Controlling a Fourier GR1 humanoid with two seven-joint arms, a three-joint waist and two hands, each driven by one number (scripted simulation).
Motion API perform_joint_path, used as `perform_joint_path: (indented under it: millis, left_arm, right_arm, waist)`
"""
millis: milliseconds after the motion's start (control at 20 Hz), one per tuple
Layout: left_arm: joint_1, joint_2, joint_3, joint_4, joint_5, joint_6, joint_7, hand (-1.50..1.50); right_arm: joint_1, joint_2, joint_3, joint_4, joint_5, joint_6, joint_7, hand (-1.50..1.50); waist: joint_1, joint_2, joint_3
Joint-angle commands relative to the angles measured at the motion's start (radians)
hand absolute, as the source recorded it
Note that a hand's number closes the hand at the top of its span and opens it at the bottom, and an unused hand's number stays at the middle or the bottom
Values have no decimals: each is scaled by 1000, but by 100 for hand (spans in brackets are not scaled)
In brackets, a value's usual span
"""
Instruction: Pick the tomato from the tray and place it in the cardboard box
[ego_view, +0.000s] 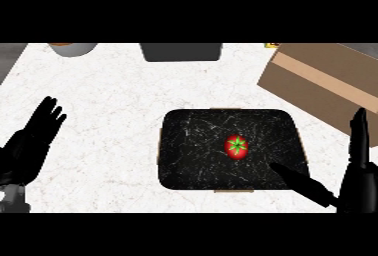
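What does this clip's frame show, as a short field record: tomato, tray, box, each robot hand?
tomato: lying on the tray, right of centre, untouched
tray: dark, rectangular, on the white counter
cardboard box: upper right, beyond the tray
right robot hand: open, at the tray's lower right corner, thumb over the tray
left robot hand: open, resting at left edge

Cardboard box (325, 87), up right of the tray (192, 150): far side cut off at the frame's edge. My right hand (354, 175) covers the tray's near right corner; my thumb overlaps its dark surface.
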Motion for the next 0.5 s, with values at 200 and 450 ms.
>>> perform_joint_path:
  millis: [200, 450]
  left_arm:
    - [-2, -5, -17, -40, 3, -11, 15, 0]
    - [11, -6, -22, -44, 3, -27, 10, 0]
  right_arm:
    - [35, -186, 55, -20, 220, 290, 451, -150]
    - [-48, -208, 111, -118, 261, 541, 789, -150]
  waist:
    - [33, 12, -8]
    - [56, 10, -5]
